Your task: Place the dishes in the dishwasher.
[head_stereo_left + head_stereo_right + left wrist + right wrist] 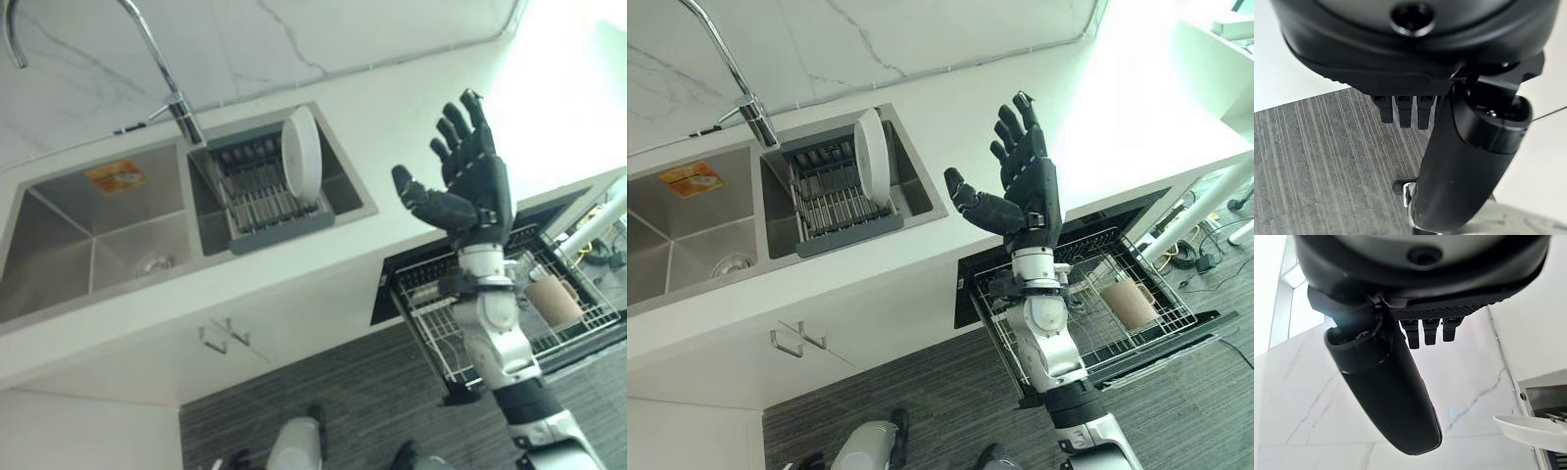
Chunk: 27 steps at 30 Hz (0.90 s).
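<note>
The right hand [472,176] is raised above the white counter [392,117], fingers spread wide and holding nothing. Below it the dishwasher rack [1136,333] stands pulled out, a brown cup [1128,305] lying inside. Farther left, a white plate [301,154] stands upright in the sink's drying rack [265,211], with nothing between. An orange sticker [116,176] marks the left basin, its writing illegible. The left hand [1469,147] hangs over grey flooring [1322,166], fingers relaxed.

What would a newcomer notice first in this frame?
The right hand, raised open and empty above the white counter. Next, the single white plate standing on edge in the rack inside the sink's right basin. Below the counter, the pulled-out dishwasher rack holds a tan cup on its side.
</note>
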Available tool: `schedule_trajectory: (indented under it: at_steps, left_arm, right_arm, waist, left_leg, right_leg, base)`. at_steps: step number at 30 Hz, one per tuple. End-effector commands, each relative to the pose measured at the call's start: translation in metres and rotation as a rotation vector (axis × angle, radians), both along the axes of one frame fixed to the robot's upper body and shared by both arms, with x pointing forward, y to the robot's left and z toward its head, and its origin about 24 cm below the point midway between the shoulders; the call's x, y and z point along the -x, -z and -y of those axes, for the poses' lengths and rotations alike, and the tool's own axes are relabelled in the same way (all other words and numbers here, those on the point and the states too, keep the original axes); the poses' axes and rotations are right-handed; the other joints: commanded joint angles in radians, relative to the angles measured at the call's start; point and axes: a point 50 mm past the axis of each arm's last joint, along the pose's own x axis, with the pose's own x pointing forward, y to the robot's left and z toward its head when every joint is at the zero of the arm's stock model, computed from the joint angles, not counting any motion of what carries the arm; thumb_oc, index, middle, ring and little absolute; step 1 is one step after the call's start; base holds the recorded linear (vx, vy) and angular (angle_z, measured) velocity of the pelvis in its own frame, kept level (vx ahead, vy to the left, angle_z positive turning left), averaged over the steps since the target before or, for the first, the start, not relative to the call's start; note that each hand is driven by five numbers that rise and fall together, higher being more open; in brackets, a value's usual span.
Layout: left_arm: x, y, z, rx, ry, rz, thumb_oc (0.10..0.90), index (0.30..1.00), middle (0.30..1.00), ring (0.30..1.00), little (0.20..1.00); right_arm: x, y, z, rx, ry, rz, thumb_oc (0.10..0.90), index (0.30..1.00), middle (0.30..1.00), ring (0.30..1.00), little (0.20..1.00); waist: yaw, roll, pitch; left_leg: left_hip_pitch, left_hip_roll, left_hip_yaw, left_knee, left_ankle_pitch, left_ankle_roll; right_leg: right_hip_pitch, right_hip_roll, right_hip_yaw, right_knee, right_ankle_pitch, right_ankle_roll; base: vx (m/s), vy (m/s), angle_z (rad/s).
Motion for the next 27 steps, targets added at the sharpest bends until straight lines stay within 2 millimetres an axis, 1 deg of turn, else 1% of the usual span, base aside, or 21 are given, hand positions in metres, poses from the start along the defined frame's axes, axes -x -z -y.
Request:
schedule_trajectory:
  at_steps: [1, 5, 8, 9, 10, 12, 14, 17, 20, 26, 27]
  left_arm:
    - [0.008, -0.003, -0.019, -0.055, 0.071, -0.03, 0.8, 0.9, 0.9, 0.9, 0.9]
    - [-0.006, -0.006, -0.016, -0.067, 0.128, 0.008, 0.8, 0.9, 0.9, 0.9, 0.9]
    - [-0.013, -0.009, -0.02, -0.107, 0.162, 0.043, 0.8, 0.9, 0.9, 0.9, 0.9]
    - [-0.018, -0.012, -0.023, -0.157, 0.221, 0.061, 0.8, 0.9, 0.9, 0.9, 0.9]
    - [-0.026, -0.018, -0.024, -0.281, 0.361, 0.132, 0.8, 0.9, 0.9, 0.9, 0.9]
    - [-0.032, -0.021, -0.024, -0.329, 0.417, 0.17, 0.8, 0.9, 0.9, 0.9, 0.9]
    - [-0.043, -0.027, -0.022, -0.377, 0.505, 0.208, 0.8, 0.9, 0.9, 0.9, 0.9]
    - [-0.044, -0.027, -0.022, -0.37, 0.497, 0.208, 0.8, 0.9, 0.9, 0.9, 0.9]
    - [-0.043, -0.028, -0.025, -0.363, 0.485, 0.213, 0.8, 0.9, 0.9, 0.9, 0.9]
    - [-0.041, -0.027, -0.023, -0.339, 0.487, 0.213, 0.8, 0.9, 0.9, 0.9, 0.9]
    - [-0.041, -0.027, -0.022, -0.341, 0.496, 0.218, 0.8, 0.9, 0.9, 0.9, 0.9]
  right_arm:
    - [0.009, -0.074, -0.01, -0.057, -0.053, 0.314, 0.8, 0.9, 0.9, 0.9, 0.9]
    - [0.004, -0.086, -0.013, -0.071, -0.059, 0.326, 0.8, 0.9, 0.9, 0.9, 0.9]
    - [0.0, -0.095, -0.012, -0.107, -0.049, 0.335, 0.8, 0.9, 0.9, 0.9, 0.9]
    - [-0.002, -0.099, -0.011, -0.125, -0.045, 0.34, 0.8, 0.9, 0.9, 0.9, 0.9]
    - [-0.004, -0.105, -0.015, -0.125, -0.045, 0.346, 0.8, 0.9, 0.9, 0.9, 0.9]
    - [-0.006, -0.108, -0.018, -0.121, -0.047, 0.346, 0.8, 0.9, 0.9, 0.9, 0.9]
    - [-0.011, -0.114, -0.023, -0.107, -0.04, 0.338, 0.8, 0.9, 0.9, 0.9, 0.9]
    - [-0.015, -0.117, -0.022, -0.105, -0.023, 0.333, 0.8, 0.9, 0.9, 0.9, 0.9]
    - [-0.022, -0.124, -0.017, -0.117, -0.002, 0.327, 0.8, 0.9, 0.9, 0.9, 0.9]
    - [-0.026, -0.126, -0.021, -0.108, -0.008, 0.296, 0.8, 0.9, 0.9, 0.9, 0.9]
    - [-0.028, -0.127, -0.022, -0.101, -0.001, 0.287, 0.8, 0.9, 0.9, 0.9, 0.9]
  waist:
    - [0.025, -0.008, 0.021]
    - [0.038, -0.004, 0.058]
    - [0.056, -0.002, 0.082]
    - [0.065, -0.002, 0.089]
    - [0.076, 0.004, 0.101]
    - [0.08, 0.007, 0.108]
    - [0.091, 0.018, 0.118]
    - [0.1, 0.02, 0.123]
    - [0.12, 0.02, 0.13]
    - [0.127, 0.031, 0.134]
    - [0.129, 0.03, 0.136]
  left_leg:
    - [0.029, 0.011, -0.054, -0.032, -0.012, -0.021]
    - [0.012, 0.001, -0.064, -0.032, -0.008, -0.01]
    - [0.001, -0.009, -0.072, -0.032, -0.006, -0.002]
    - [-0.005, -0.014, -0.075, -0.032, -0.005, 0.002]
    - [-0.013, -0.021, -0.083, -0.032, -0.002, 0.005]
    - [-0.014, -0.024, -0.083, -0.032, -0.001, 0.007]
    - [-0.018, -0.032, -0.09, -0.032, -0.001, 0.01]
    - [-0.021, -0.037, -0.095, -0.032, 0.0, 0.011]
    - [-0.026, -0.041, -0.111, -0.032, 0.002, 0.009]
    - [-0.027, -0.046, -0.116, -0.032, 0.005, 0.009]
    - [-0.018, -0.047, -0.119, -0.032, -0.016, 0.0]
  right_leg:
    - [0.055, 0.01, 0.063, -0.088, 0.041, 0.073]
    - [0.04, -0.006, 0.064, -0.088, 0.057, 0.078]
    - [0.041, -0.021, 0.058, -0.088, 0.068, 0.078]
    - [0.041, -0.024, 0.056, -0.088, 0.069, 0.077]
    - [0.037, -0.029, 0.059, -0.088, 0.073, 0.075]
    - [0.038, -0.031, 0.06, -0.088, 0.072, 0.073]
    - [0.042, -0.036, 0.062, -0.088, 0.072, 0.071]
    - [0.043, -0.039, 0.061, -0.088, 0.071, 0.071]
    - [0.051, -0.042, 0.052, -0.088, 0.07, 0.072]
    - [0.057, -0.045, 0.045, -0.088, 0.067, 0.073]
    - [0.067, -0.044, 0.055, -0.088, 0.044, 0.085]
  base:
    - [-0.01, 0.06, 0.05]
    - [0.0, 0.069, 0.03]
    - [0.05, 0.047, 0.1]
    - [0.06, 0.033, 0.17]
    - [0.04, 0.041, 0.14]
    - [0.02, 0.052, 0.05]
    - [0.03, 0.069, 0.04]
    - [0.02, 0.015, 0.07]
    - [0.02, -0.021, 0.11]
    - [0.02, 0.008, 0.02]
    - [-0.03, 0.027, 0.04]
